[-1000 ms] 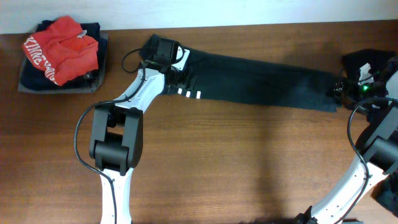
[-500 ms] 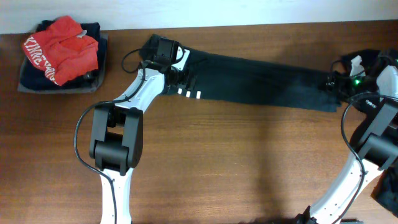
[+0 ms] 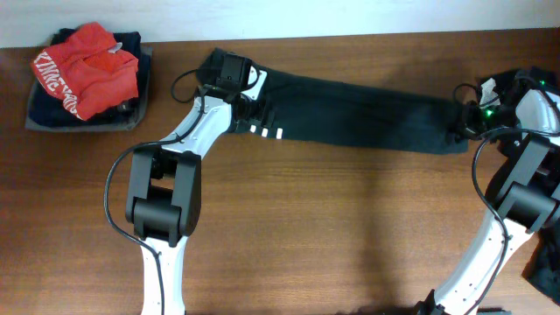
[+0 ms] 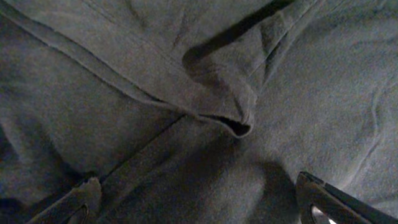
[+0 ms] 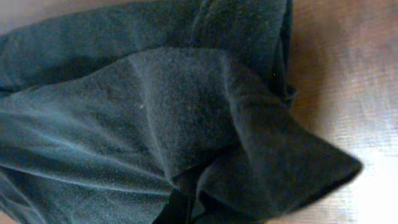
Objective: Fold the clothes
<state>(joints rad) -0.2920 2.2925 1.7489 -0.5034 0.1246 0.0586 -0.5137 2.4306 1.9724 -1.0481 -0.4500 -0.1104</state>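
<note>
1. The dark T-shirt (image 3: 367, 114) lies as a long, narrow band across the far side of the table (image 3: 332, 236), slanting from left of centre toward the right edge.
2. Left end effector (image 4: 199, 208) sits over the band's left end with its fingers (image 4: 78, 199) spread wide. A raised crease of cloth lies between them, ungripped.
3. Right end effector (image 3: 464, 121) is pressed together at the band's right end — pinching a bunched fold of the shirt.
4. A red garment (image 3: 86, 57) tops a dark pile at the far left.
</note>
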